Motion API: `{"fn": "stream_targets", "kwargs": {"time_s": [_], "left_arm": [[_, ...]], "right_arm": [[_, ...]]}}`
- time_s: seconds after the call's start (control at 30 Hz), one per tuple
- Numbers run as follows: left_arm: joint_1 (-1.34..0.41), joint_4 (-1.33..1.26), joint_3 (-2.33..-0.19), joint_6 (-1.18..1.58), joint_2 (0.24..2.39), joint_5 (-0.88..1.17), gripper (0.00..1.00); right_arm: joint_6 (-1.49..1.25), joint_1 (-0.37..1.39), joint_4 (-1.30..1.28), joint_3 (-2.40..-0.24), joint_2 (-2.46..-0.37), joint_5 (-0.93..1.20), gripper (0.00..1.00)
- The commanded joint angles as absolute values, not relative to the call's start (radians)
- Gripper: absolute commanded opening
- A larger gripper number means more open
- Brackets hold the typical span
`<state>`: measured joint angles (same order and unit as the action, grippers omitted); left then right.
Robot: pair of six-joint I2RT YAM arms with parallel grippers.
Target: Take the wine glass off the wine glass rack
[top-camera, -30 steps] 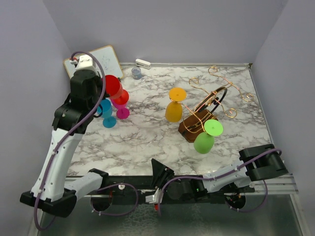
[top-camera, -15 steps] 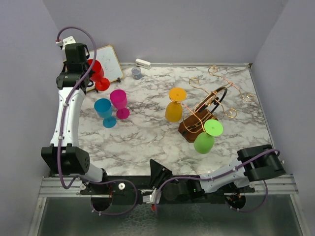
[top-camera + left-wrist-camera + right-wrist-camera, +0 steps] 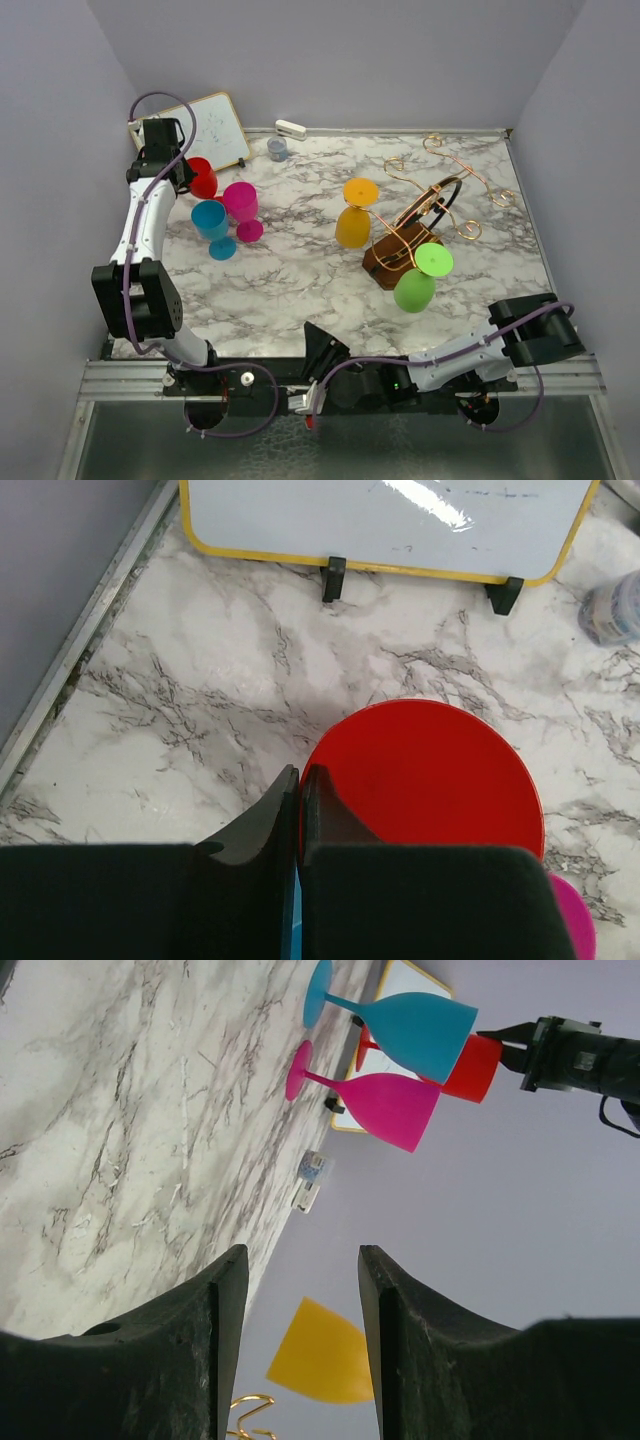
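My left claw (image 3: 300, 775) pinches the rim of the red glass (image 3: 430, 780); my right claw (image 3: 300, 1252) gapes empty. The green glass (image 3: 414, 290) on the rack (image 3: 383, 262) looks like light, slick plastic: I'd grip its bowl.

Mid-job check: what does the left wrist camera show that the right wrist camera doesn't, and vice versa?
Only left wrist: the table's left edge rail against the wall. Only right wrist: the yellow glass, a copper curl of the wine glass rack, and the open right gripper. Both: the left gripper shut on the red glass, the magenta glass, the whiteboard and the marble table.
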<state>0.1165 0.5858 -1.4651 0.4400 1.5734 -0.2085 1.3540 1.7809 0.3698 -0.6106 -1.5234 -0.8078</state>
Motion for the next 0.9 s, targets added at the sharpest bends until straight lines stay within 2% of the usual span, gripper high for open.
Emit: {"fn": "stream_targets", "kwargs": {"time_s": [0.0, 0.43, 0.67, 0.87], "left_arm": [[0.118, 0.540, -1.452, 0.443, 1.605, -0.188, 0.02], [0.110, 0.537, -1.436, 0.433, 1.679, -0.215, 0.13], [0.107, 0.551, -1.433, 0.432, 1.682, -0.215, 0.32], [0.106, 0.581, -1.459, 0.433, 1.613, -0.200, 0.41]], "right_arm": [[1.335, 1.789, 0.363, -0.629, -1.494, -0.833, 0.48], [1.335, 1.789, 0.365, -0.630, -1.478, -0.845, 0.48], [1.332, 1.789, 0.362, -0.625, -1.469, -0.845, 0.48], [1.315, 1.789, 0.359, -0.626, -1.468, -0.842, 0.48]]}}
